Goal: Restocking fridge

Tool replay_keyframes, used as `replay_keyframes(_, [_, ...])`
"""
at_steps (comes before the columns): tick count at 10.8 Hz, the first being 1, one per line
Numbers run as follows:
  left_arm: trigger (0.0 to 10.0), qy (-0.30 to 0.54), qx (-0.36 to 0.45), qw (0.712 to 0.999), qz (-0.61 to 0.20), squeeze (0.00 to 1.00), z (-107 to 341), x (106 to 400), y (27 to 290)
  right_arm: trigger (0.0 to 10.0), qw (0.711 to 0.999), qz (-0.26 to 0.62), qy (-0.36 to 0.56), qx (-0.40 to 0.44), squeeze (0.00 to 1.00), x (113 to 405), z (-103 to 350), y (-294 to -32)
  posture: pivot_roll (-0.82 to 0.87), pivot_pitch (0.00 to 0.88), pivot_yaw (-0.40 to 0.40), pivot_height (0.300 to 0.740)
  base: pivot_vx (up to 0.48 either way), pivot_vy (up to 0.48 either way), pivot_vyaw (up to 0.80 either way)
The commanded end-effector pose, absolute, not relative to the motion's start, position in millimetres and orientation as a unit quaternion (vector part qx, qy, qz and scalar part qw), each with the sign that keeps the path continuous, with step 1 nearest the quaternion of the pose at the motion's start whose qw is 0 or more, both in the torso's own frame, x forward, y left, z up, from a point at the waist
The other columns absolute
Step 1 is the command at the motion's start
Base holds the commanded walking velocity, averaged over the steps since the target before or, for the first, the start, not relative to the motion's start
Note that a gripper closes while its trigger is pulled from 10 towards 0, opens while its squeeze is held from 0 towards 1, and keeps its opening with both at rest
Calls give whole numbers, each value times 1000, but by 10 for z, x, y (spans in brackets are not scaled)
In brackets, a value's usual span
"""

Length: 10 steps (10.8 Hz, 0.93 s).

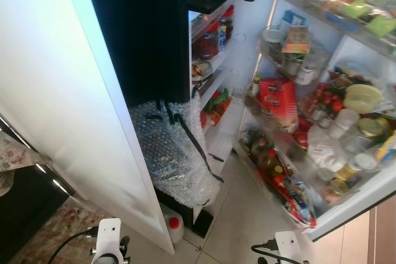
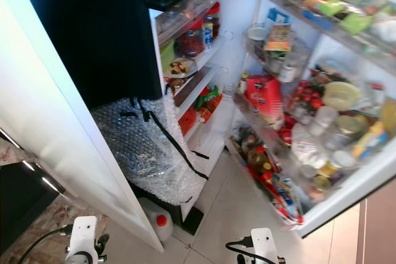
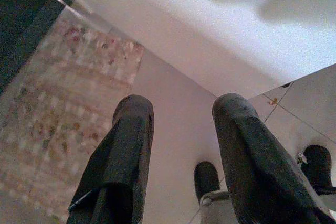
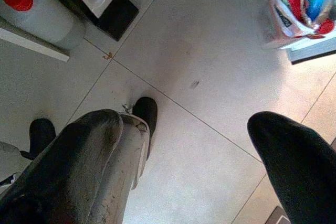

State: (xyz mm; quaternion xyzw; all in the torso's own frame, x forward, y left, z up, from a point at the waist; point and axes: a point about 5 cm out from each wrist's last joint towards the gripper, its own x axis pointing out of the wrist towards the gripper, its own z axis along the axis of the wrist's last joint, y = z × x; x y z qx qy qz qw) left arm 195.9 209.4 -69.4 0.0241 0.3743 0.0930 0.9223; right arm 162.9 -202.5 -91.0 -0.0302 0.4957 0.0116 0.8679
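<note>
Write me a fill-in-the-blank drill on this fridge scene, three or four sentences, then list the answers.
1. The white jug standing on the floor by the fridge has a ____ cap.
2. The bundle at the bottom of the fridge, crossed by a black strap, is covered in ____ wrap.
3. The fridge door stands ____, its shelves packed with jars and bottles.
4. The left gripper and the right gripper both hang over the floor with fingers ____.

Answers: red; bubble; open; open

fridge (image 1: 235, 60) ahead, open — stocked door shelves (image 1: 322, 122) right; bubble wrap (image 1: 173, 153) left; jug (image 1: 173, 225) on floor below
</note>
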Motion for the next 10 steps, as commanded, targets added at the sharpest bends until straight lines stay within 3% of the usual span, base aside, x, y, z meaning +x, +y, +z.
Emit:
replay_keyframes(1, [10000, 396, 5, 910, 122, 0, -753, 1845, 2150, 10000, 867, 8, 498, -26, 0, 1601, -921, -2032, -38, 18, 22, 740, 0, 0, 0])
replay_keyframes(6, [10000, 426, 15, 895, 130, 0, -829, 1648, 2251, 10000, 866, 10, 500, -28, 0, 1586, -927, -2031, -37, 10, 22, 740, 0, 0, 0])
replay_keyframes(10, [10000, 425, 12, 896, 129, 0, -831, 1659, 2218, 10000, 873, -95, 478, 16, 0, 1571, -922, -2092, -42, 22, 17, 740, 0, 0, 0])
